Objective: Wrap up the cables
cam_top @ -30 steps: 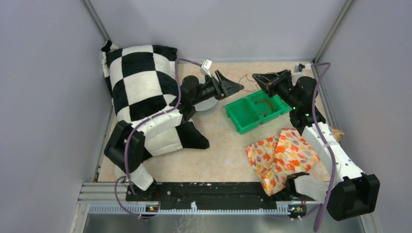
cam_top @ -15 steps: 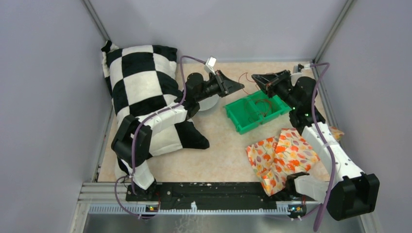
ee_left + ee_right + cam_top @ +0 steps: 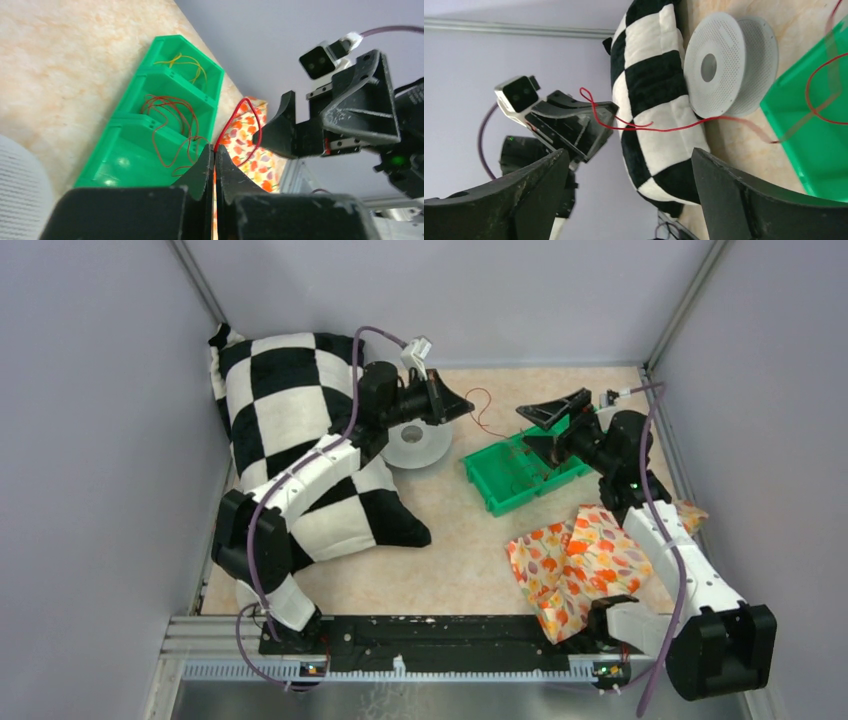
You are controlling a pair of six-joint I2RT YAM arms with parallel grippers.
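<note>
**A:** Left gripper (image 3: 214,159) is clamped tight, fingers pressed together on a red cable (image 3: 243,99), pinched right at the tips.

**B:** And that cable arcs up out of the pinch in a loop, then trails off toward the green tray (image 3: 497,502).

**A:** Right gripper (image 3: 546,427) has its jaws spread wide with nothing between them. It hangs above the tray, facing the left one.

**B:** Those two are close together. From the right wrist you can see the cable running in front of the checkered pillow (image 3: 290,410) and the white spool (image 3: 414,446).

**A:** The spool sits on the table just beside the pillow, under the left wrist.

**B:** Inside the tray there are three compartments. More red cables (image 3: 170,102) curl in the middle one, a strand or two spilling toward the end nearest the left wrist camera. The yellow cables (image 3: 182,59) are in the far end compartment.

**A:** A flowered cloth (image 3: 575,560) lies crumpled by the right arm — on the near side of the tray, close to it.
</note>
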